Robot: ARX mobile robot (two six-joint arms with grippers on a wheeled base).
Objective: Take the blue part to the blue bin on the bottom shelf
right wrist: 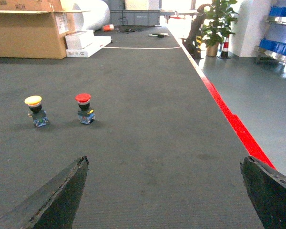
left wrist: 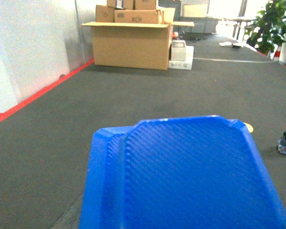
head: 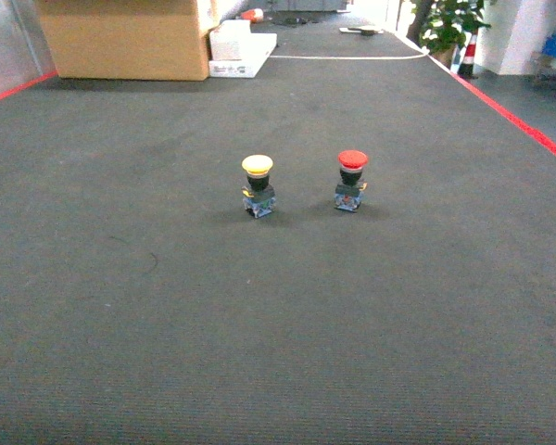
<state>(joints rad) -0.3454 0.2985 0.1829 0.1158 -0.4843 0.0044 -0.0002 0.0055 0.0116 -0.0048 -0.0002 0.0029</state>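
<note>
Blue part (left wrist: 181, 176) covers lower middle of left wrist view: plastic, likely light, stiff, slick; take it by the rim. Left pincer most likely gripping the blue part. Right pincer (right wrist: 164, 161) spread wide, empty.

The head camera looks forward and down over the dark grey carpet floor (head: 278, 352). Both wrist cameras sit low, facing forward. All three share the red-capped push-button switch (head: 350, 181) and brown cardboard box (head: 130, 37).

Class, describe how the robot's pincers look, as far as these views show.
Right pincer: two dark, near-black wedge-shaped fingers with matte, slightly rough edges; no markings or cables show. Left pincer barely shows; a blue plastic surface covers the lower middle of that view.
</note>
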